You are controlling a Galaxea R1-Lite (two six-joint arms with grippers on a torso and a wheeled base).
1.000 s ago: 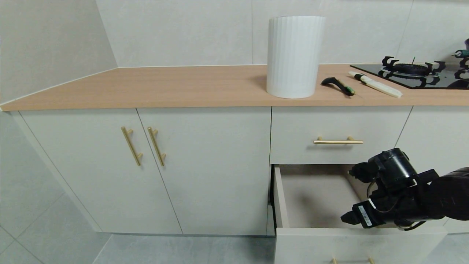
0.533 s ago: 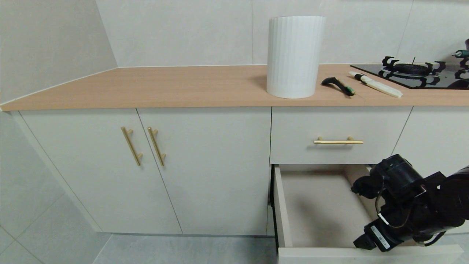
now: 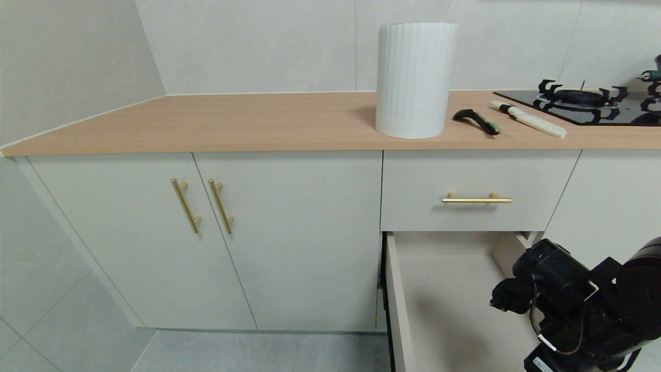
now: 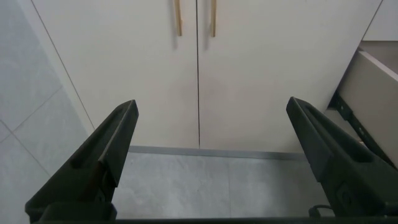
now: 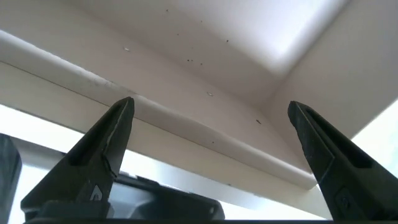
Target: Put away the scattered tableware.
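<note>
Facing two cupboard doors (image 4: 261,81) low near the floor, the left claw (image 4: 211,102) gapes wide and holds nothing; on the counter (image 3: 232,121) a white ribbed canister (image 3: 415,80) stands upright; just right of it lie a black-handled peeler (image 3: 476,120) and a white knife (image 3: 528,119), near each other but apart, beside the hob (image 3: 578,103); below them the lower drawer (image 3: 395,289) stands pulled out; the right arm (image 3: 578,305) sits at its right side; the right claw (image 5: 210,106) is spread wide, empty, close to a drawer wall.
</note>
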